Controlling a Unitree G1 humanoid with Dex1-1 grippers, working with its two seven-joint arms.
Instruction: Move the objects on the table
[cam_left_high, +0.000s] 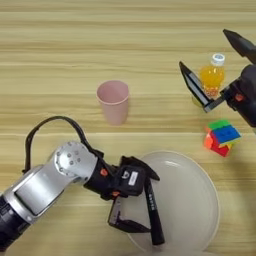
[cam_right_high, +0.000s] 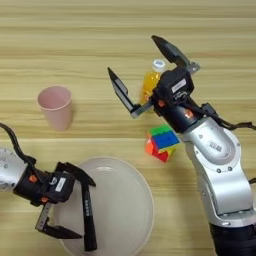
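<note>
Clearly my right gripper (cam_right_high: 141, 72) gapes wide above the orange-juice bottle (cam_right_high: 149, 84) at the far right. My left gripper (cam_left_high: 142, 216) hangs unclenched over the plate's (cam_left_high: 192, 200) near-left rim. Between them, far left, stands the pink cup (cam_left_high: 114, 101).

Bright, even light; soft shadows, slight blur.

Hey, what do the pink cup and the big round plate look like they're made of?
The pink cup looks like matte plastic: uniform pale colour, thin rim, no glare. The plate could be plastic or glazed ceramic: a smooth beige surface with a soft sheen and raised rim; the look alone cannot settle it.
</note>
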